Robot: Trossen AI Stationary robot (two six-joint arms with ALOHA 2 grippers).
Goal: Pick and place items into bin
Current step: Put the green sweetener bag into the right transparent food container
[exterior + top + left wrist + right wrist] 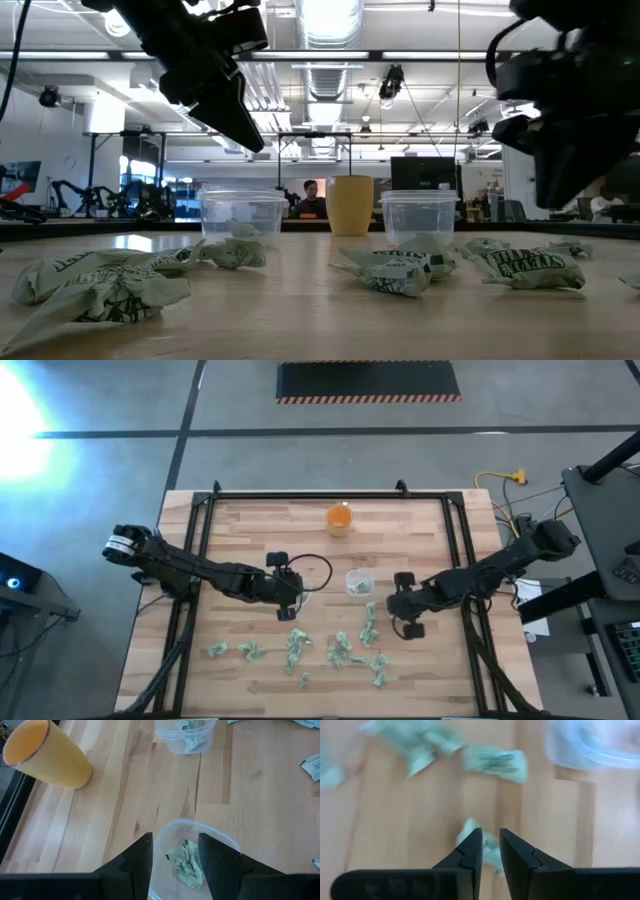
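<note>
Several pale green, wrinkly pieces lie scattered on the near half of the wooden table. Two clear tubs stand mid-table. My left gripper hangs open above the left tub, where one piece lies on the bottom. The right tub also holds a piece. My right gripper is right of the right tub, above the table, its fingers almost closed above a pale green piece. My right gripper holds nothing between its two fingers, pointing down at a pale green piece on the table. Part of the piece shows beside one finger. The wrist view is blurred.
An orange cup stands upright near the far edge, behind the tubs. A black cable loop arches from my left gripper by the left tub. A black frame runs along the table's left, right and far sides. Bare wood lies between the cup and the tubs.
</note>
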